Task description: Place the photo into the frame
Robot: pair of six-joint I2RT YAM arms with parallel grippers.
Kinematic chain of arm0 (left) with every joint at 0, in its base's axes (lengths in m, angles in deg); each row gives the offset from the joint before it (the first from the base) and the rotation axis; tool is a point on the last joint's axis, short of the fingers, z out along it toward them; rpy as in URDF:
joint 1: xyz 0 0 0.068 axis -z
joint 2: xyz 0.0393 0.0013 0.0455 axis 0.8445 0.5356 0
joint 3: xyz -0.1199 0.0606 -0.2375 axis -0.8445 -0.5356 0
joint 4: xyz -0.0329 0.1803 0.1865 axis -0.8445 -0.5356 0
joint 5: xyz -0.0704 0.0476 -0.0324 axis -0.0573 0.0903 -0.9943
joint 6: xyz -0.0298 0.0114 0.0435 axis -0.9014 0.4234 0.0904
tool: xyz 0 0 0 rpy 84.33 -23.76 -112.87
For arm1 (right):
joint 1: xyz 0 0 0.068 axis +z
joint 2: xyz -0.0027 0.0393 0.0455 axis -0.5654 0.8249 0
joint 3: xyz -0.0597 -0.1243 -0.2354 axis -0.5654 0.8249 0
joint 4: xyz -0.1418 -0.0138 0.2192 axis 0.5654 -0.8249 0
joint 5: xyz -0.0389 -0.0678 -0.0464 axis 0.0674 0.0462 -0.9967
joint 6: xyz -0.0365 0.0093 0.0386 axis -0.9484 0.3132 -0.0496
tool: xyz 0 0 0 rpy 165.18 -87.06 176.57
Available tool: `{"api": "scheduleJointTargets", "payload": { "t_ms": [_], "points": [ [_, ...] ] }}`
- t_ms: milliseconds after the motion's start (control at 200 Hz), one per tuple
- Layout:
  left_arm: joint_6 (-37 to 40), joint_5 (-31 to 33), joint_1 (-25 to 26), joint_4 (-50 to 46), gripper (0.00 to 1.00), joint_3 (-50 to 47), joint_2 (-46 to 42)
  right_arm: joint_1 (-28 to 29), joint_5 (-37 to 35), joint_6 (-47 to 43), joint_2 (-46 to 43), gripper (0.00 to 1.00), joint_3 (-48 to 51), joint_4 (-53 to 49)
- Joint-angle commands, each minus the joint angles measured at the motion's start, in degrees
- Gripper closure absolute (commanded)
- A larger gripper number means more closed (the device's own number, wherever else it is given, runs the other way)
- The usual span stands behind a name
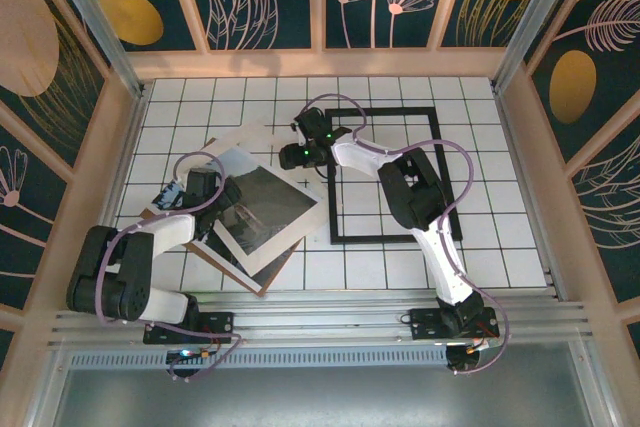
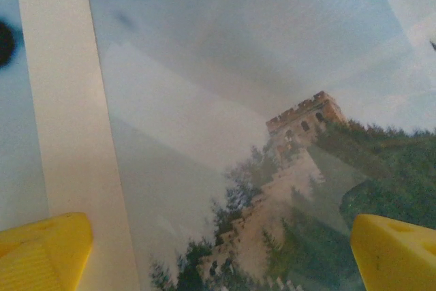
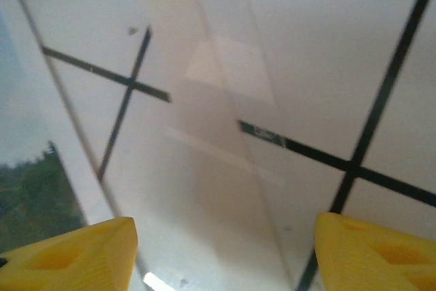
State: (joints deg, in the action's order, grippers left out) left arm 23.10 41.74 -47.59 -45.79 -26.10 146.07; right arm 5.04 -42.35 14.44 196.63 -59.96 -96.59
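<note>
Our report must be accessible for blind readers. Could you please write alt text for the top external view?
Two robot arms reach over a white tiled table: the left hand is above the photo, lying tilted on a stack at left, the right hand near the stack's far corner. The empty black frame lies flat to the right.

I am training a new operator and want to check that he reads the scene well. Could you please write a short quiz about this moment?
1. True or false: the photo already lies inside the frame.
2. What shows through the frame's opening? A) white tiles B) a brown board C) a cream mat
3. How do the jaws of the left pincer stand above the photo?
Key: 1 false; 2 A; 3 open, holding nothing.
</note>
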Motion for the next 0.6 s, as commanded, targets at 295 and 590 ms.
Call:
{"api": "scheduleJointTargets", "payload": {
  "t_ms": [295, 590],
  "points": [
    [-2.6, -1.9, -1.0, 3.4, 0.02, -2.3, 0.5, -0.6, 19.8, 6.5, -4.9, 0.29, 4.8, 4.3],
    [-2.2, -1.5, -1.5, 3.5, 0.02, -1.3, 0.4, -1.8, 24.5, 11.1, -7.1, 0.23, 9.1, 11.7]
  ]
}}
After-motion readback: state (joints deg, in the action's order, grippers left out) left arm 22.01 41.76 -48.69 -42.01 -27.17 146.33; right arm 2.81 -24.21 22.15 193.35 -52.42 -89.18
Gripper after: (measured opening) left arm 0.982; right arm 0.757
